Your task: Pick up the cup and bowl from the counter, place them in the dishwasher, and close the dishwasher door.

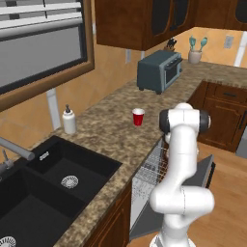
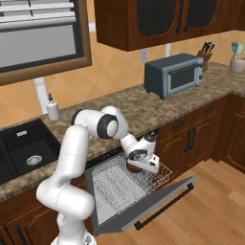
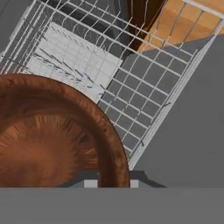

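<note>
1. The tool [image 2: 135, 166] is clamping the bowl [image 3: 52, 131] by its rim, hanging over the wire rack [image 3: 144, 83] of the dishwasher [image 2: 124, 191].
2. The dishwasher door [image 2: 158, 201] is lying open, jutting toward 5 o'clock.
3. The cup [image 1: 138, 116] is standing on the worktop [image 1: 106, 125], well apart from its front edge.

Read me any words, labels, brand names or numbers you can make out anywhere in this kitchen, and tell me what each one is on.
There is no readable text.
toaster oven: plain front, no brand or dial markings legible.
soap bottle: plain white, no label.
cup: plain red, no print.
dishwasher door: plain grey, no lettering.
bowl: no marking.
</note>
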Motion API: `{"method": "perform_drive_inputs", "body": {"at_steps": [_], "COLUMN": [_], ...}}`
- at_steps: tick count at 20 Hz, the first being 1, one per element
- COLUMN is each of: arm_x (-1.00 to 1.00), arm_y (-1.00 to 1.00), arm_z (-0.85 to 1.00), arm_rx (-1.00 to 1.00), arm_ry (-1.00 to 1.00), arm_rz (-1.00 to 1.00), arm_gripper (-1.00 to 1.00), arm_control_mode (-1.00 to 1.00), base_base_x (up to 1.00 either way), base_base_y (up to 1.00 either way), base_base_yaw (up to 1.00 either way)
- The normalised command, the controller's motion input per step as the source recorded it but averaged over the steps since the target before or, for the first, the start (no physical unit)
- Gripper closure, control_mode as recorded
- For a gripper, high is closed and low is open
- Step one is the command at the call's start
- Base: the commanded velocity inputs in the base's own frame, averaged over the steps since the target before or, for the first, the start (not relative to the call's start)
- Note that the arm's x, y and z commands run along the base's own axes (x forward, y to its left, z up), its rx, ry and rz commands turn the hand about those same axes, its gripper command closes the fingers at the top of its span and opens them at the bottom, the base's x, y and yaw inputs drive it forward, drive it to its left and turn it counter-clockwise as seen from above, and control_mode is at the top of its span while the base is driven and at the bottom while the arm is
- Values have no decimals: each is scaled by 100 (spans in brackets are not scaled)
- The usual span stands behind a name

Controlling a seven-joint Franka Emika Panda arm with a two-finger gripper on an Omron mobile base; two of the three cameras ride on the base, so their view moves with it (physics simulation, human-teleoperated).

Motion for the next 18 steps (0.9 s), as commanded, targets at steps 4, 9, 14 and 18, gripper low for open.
{"method": "perform_drive_inputs", "body": {"at_steps": [4, 9, 14, 18], "arm_x": [25, 28, 26, 24], "arm_y": [0, 2, 9, 13], "arm_z": [-79, -76, -70, -58], "arm_rx": [9, 5, 0, 0], "arm_ry": [3, 1, 0, 0], "arm_rz": [0, 0, -1, -4], "arm_gripper": [100, 100, 100, 100], "arm_control_mode": [-100, -100, -100, -100], "base_base_x": [0, 0, 0, 0], "base_base_y": [0, 0, 0, 0], "base_base_yaw": [0, 0, 0, 0]}}
